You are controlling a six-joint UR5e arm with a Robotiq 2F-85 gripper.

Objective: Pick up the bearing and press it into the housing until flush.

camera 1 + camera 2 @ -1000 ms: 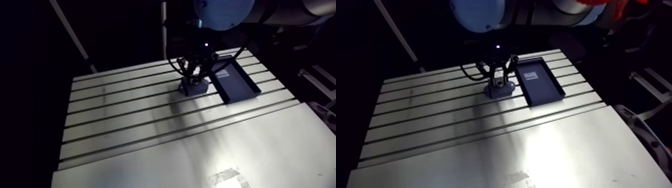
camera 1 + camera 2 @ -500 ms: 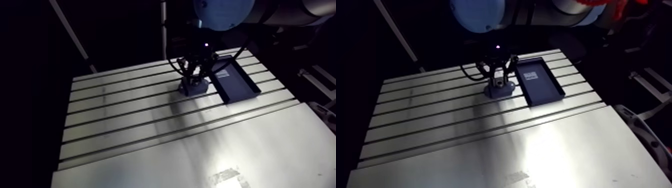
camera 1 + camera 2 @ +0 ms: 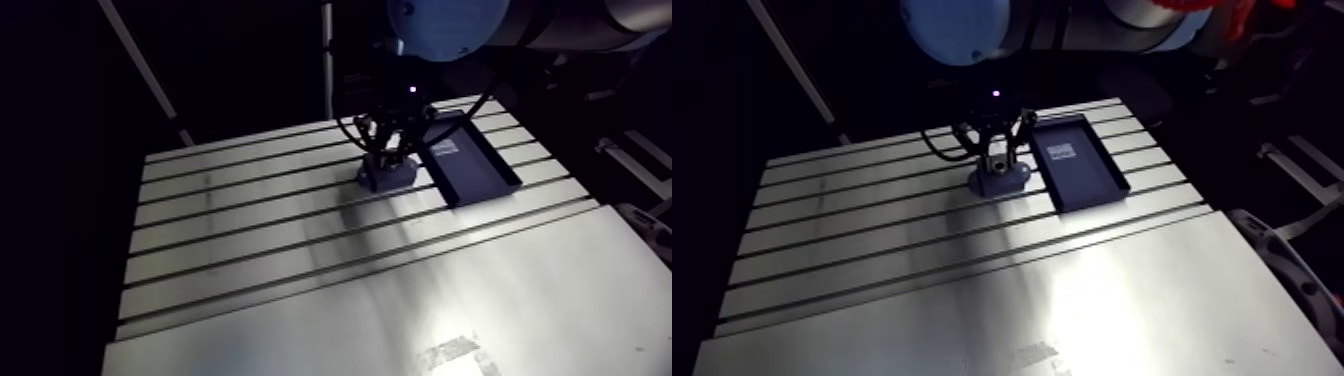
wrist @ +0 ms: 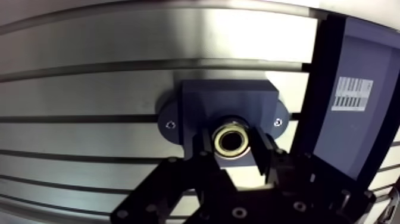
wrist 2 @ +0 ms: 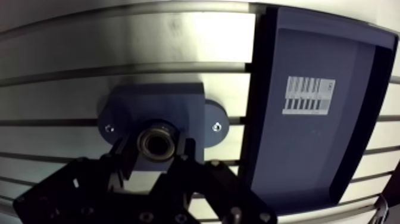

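1. Fingers (image 4: pixel 265 152): closed on the bearing (image 4: pixel 231 140), which sits at the bore of the housing (image 4: pixel 226 98) on your desk (image 4: pixel 119 36).
2. Step: pressing, judged. Next you push straight down until flush.

Brass-coloured bearing (image 4: pixel 231 140), slate-blue housing (image 4: pixel 226 98), dark tray (image 5: pixel 333 149) with white barcode label (image 5: pixel 310 95)

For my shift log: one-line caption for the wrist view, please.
Gripper shut on the bearing at the housing bore, tray alongside on the slotted table.

black claw (image 4: pixel 233 148) with 2 screw-dotted fingers (image 4: pixel 266 159), round light-blue joint cap (image 3: pixel 447 20).
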